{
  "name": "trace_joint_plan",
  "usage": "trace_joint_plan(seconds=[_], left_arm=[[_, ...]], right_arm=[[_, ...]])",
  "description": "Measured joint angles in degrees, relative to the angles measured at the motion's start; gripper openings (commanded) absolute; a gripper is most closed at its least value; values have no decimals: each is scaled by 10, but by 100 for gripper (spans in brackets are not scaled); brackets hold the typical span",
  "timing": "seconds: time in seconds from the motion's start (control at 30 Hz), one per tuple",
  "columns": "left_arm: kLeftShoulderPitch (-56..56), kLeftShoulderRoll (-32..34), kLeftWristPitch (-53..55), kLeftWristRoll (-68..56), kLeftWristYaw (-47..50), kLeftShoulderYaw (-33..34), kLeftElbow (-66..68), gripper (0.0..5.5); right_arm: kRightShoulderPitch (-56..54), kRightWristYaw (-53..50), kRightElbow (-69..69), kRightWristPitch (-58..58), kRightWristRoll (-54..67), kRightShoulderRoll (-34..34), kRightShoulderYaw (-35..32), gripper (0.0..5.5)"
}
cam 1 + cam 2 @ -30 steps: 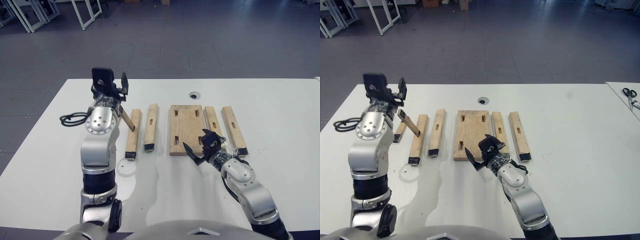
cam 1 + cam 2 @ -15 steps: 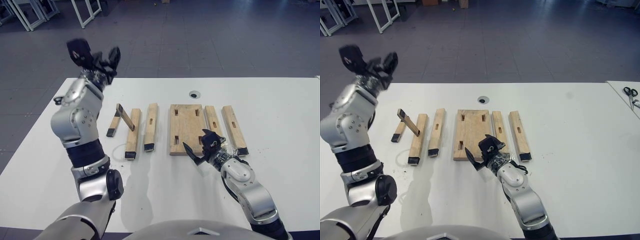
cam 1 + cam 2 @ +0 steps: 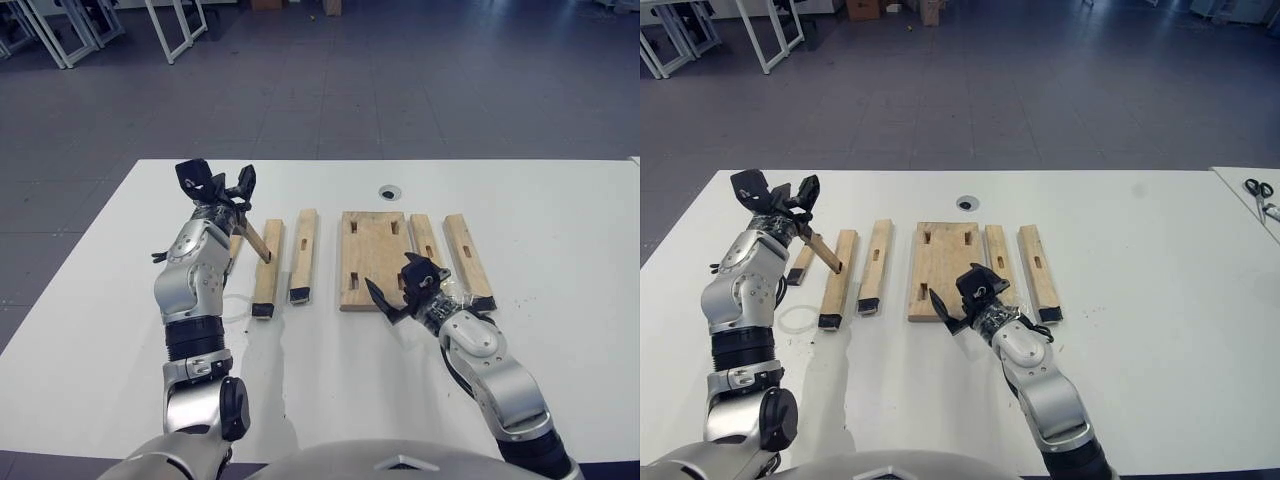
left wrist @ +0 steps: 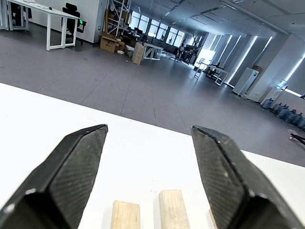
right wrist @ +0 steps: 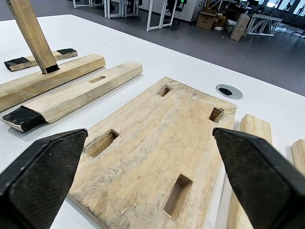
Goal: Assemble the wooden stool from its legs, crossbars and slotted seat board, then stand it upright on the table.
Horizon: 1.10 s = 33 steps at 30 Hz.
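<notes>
Left hand (image 3: 222, 190) is up above the far left of the table (image 3: 560, 220). Its fingers are partly open with nothing between them, and it sits just above the top end of the tilted crossbar (image 3: 258, 240). I can't tell if it touches the crossbar.

That crossbar stands leaning with its lower end stuck in the slot of the leftmost leg (image 3: 267, 265). The leg lies flat with its black-taped end towards me. A second crossbar (image 3: 800, 262) lies flat just left of that leg, partly behind my left arm. The next leg (image 3: 301, 252) lies flat just beside the first, parallel to it.

The slotted seat board (image 3: 372, 255) lies flat mid-table with four slots showing. Two more legs (image 3: 424, 240) (image 3: 467, 255) lie flat on its right side, parallel. The nearer one is just beside the board.

Right hand (image 3: 398, 285) hovers low at the near edge of the seat board, fingers apart and holding nothing. In the right wrist view the board sits between the two fingertips (image 5: 43, 167).

A cable hole (image 3: 388, 190) is in the table beyond the board.
</notes>
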Motion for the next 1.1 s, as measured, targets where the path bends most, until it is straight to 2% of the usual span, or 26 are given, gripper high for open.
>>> trace_joint_plan(seconds=[0.07, 0.17, 0.27, 0.33, 0.47, 0.53, 0.6, 0.7, 0.83, 0.93, 1.1], left_arm=[[-16, 5, 29, -25, 7, 10, -24, 322], [-89, 19, 67, -95, 22, 33, -140, 322], [-91, 46, 106, -106, 43, 30, -241, 377], [-19, 51, 145, -106, 58, 16, -318, 416], [231, 27, 174, -72, 80, -58, -454, 475], [370, 9, 180, -39, 106, -108, -503, 475], [441, -4, 186, -15, 119, -147, -513, 475], [472, -14, 197, 13, 128, -191, -478, 475], [486, -17, 206, 47, 137, -188, -423, 475], [464, -25, 181, 64, 139, -178, -380, 475], [372, -40, 112, 70, 119, -166, -252, 399]], right_arm=[[2, -2, 0, 0, 0, 3, 0, 484], [11, -5, -5, 0, 0, 4, 0, 484], [23, -6, -15, 2, 0, 3, 0, 484], [27, -6, -22, 9, 0, 1, 0, 484], [39, -6, -28, 11, 1, -1, -1, 484], [46, -6, -35, 13, 1, -4, -3, 484], [48, -5, -38, 15, 1, -7, -6, 484], [49, 1, -40, 17, 1, -12, -6, 484], [46, 6, -40, 18, 2, -16, -6, 484], [44, 9, -40, 22, 2, -19, -7, 484], [39, 17, -39, 24, 3, -22, -11, 484]])
